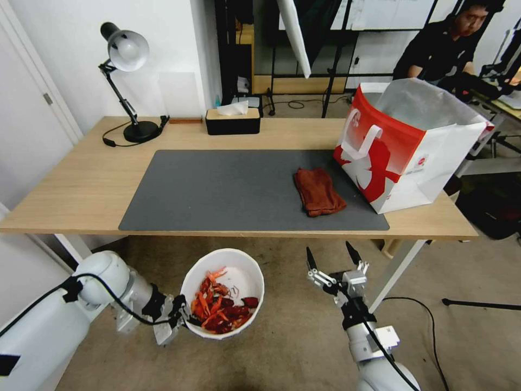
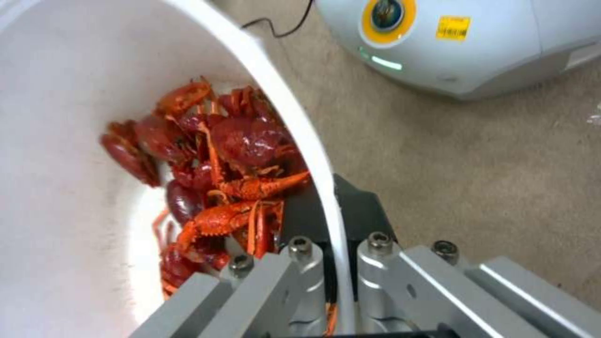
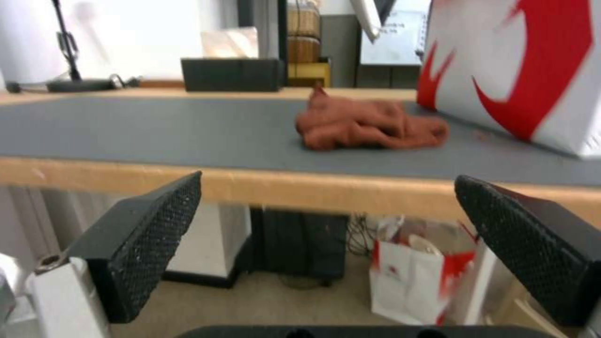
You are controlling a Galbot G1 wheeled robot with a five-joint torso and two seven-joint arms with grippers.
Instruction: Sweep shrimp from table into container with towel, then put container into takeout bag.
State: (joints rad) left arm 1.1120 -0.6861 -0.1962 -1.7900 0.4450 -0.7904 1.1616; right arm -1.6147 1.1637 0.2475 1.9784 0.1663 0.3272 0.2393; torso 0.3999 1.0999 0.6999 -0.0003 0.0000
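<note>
i see the table point(image 1: 81, 184) with the takeout bag point(image 1: 407, 146) upright, mouth up, the towel point(image 1: 319, 191) lying lengthwise front to back; below the edge my left gripper point(image 1: 182, 317) fingers pinch the container point(image 1: 230, 266) rim, shrimp point(image 1: 220, 307) inside; right gripper point(image 1: 332, 255) fingers spread wide

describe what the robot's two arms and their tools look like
Both arms are glossy white-grey shells with rounded joints, black bands and black cables along the outside. The left tool has silver bolted metal links. The right tool has the same silver links and two pointed black fingers with dimpled, textured pads.
</note>
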